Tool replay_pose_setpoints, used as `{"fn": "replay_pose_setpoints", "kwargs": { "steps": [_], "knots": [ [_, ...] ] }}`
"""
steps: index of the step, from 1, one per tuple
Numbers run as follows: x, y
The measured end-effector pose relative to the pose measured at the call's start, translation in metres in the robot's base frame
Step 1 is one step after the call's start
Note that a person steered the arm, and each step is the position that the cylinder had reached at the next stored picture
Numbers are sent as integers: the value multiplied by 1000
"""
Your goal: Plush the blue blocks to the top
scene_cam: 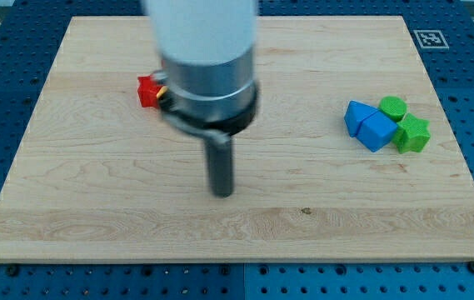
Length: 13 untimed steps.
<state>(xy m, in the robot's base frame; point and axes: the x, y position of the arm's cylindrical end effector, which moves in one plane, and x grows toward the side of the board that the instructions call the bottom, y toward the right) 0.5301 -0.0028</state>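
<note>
Two blue blocks lie together at the view's right: one (355, 117) on the left, the other, cube-like, (377, 131) just right and below it. A green round block (392, 106) and a green block (412, 134) touch them on the right side. My tip (222, 192) rests on the board near the middle, far to the left of the blue blocks and a little lower than them. It touches no block.
A red block (147, 91) sits at the upper left, partly hidden behind the arm's body (207, 67), with a bit of yellow beside it. The wooden board (95, 208) lies on a blue perforated table. A marker tag (431, 37) sits at the top right corner.
</note>
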Motion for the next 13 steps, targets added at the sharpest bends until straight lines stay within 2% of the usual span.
{"fn": "replay_pose_setpoints", "kwargs": {
  "steps": [1, 2, 3, 6, 13],
  "knots": [
    [-24, 50],
    [-23, 66],
    [-23, 139],
    [-21, 206],
    [-66, 196]
  ]
}}
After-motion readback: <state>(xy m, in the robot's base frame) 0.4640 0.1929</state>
